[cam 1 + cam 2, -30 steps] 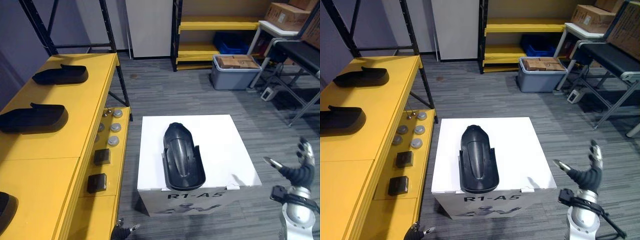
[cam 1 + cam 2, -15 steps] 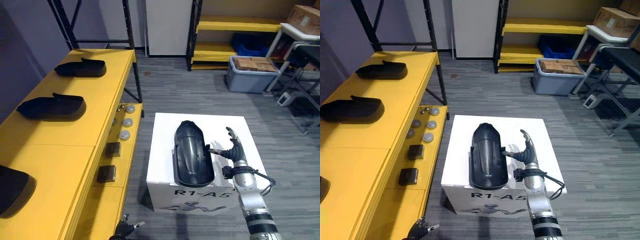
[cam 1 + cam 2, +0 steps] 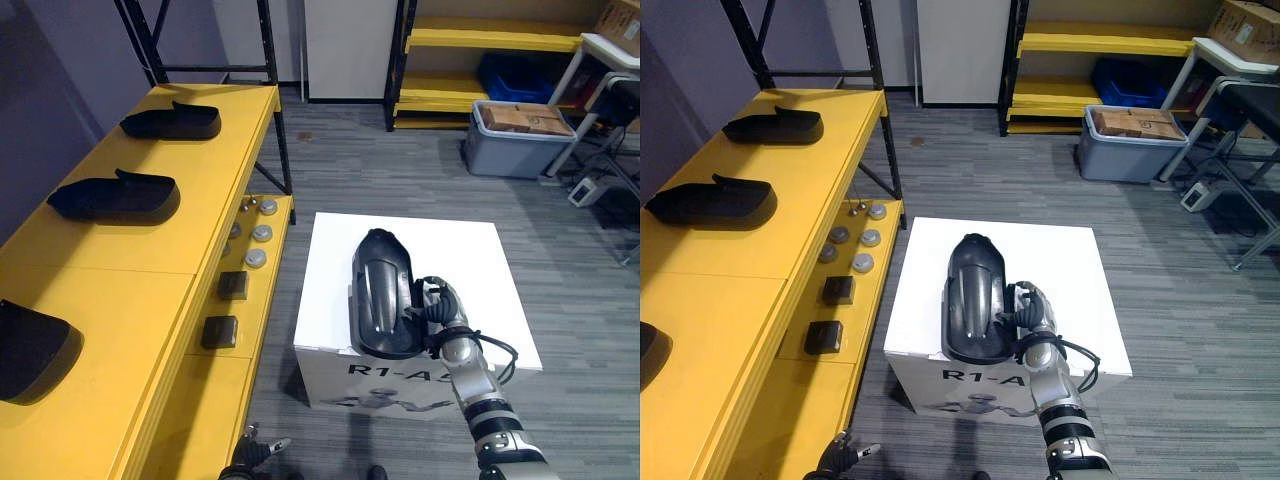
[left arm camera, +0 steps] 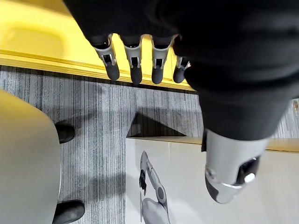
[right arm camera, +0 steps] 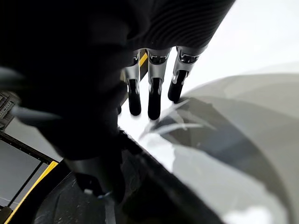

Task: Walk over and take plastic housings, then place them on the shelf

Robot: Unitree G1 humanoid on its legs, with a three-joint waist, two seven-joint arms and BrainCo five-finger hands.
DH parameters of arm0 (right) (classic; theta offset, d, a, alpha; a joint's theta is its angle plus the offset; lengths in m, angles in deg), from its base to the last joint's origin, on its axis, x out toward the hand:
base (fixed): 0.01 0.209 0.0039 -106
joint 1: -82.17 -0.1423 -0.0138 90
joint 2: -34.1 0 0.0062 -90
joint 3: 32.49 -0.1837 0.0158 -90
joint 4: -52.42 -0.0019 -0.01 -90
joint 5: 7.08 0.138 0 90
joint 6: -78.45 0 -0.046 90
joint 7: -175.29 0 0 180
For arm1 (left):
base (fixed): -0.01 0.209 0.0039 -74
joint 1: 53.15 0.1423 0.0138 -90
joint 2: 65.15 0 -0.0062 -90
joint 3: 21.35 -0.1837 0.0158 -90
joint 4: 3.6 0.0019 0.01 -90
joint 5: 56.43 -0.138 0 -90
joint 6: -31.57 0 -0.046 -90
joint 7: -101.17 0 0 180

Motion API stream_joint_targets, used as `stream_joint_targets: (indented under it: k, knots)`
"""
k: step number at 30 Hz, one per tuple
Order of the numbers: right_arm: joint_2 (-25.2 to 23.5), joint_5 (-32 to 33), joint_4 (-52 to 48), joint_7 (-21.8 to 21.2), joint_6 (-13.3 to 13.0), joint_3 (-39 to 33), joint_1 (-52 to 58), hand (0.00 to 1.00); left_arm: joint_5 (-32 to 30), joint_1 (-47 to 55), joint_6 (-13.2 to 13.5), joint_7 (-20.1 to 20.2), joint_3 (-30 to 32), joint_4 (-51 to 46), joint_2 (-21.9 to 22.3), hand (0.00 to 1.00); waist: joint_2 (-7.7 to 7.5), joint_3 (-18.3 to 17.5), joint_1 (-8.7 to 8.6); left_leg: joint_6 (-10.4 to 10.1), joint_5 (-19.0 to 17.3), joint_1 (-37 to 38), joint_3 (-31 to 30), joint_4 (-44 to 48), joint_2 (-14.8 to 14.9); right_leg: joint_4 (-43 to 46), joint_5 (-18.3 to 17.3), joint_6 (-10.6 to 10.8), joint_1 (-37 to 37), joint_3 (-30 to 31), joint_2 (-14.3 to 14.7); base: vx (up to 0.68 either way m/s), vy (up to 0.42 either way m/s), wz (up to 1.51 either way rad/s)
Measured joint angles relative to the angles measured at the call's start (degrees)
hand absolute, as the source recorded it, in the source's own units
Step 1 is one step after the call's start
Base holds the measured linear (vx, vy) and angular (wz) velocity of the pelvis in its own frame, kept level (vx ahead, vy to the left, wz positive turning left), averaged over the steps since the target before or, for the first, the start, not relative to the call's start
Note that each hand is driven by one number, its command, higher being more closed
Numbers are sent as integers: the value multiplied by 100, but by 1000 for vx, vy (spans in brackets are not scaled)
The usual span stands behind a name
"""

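A black plastic housing (image 3: pixel 378 300) lies lengthwise on a white box (image 3: pixel 460 250) in front of me. My right hand (image 3: pixel 436 306) is pressed against the housing's right side wall. In the right wrist view its fingers (image 5: pixel 154 100) reach down outside the housing (image 5: pixel 224 140), over the white box top, with the thumb lower beside the wall. My left hand (image 3: pixel 840 460) hangs low by the yellow shelf (image 3: pixel 150 270), its fingers (image 4: pixel 135 70) relaxed and holding nothing. Three more black housings (image 3: pixel 115 197) rest on the shelf top.
The shelf's lower tier holds round metal pieces (image 3: pixel 256 258) and two black blocks (image 3: pixel 220 331). A grey bin (image 3: pixel 515 140) of cardboard and a yellow rack (image 3: pixel 480 40) stand at the back. A dark upright post (image 3: pixel 282 150) rises at the shelf's corner.
The view has shifted. My right hand went from standing open beside the housing to lying against its right wall, fingers outside it.
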Motion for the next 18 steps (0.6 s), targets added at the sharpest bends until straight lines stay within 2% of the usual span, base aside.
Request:
stream_joint_targets:
  k: [10, 12, 18]
  knots:
    - [183, 125, -24, -100, -44, -14, -32, 100, -10, -22, -28, 0, 0, 1, -57, 0, -108, 32, -33, -37, 14, 107, -24, -68, 65, -101, -18, -2, 129, -57, 65, 53, -4, 1]
    - [178, 140, -224, -154, -53, -17, 184, 100, -9, -21, -27, 0, -2, -4, -74, 0, -151, 4, -24, -37, 14, 120, -64, -65, 51, -100, -40, 5, 158, -79, 54, 23, 13, 8]
    - [128, 263, -728, -164, -49, -27, 563, 100, 0, 29, -28, -4, 0, -121, -73, 0, -157, -2, -21, -37, 10, 115, -99, -44, 30, -95, -39, 4, 172, -91, 31, -5, 6, 1]
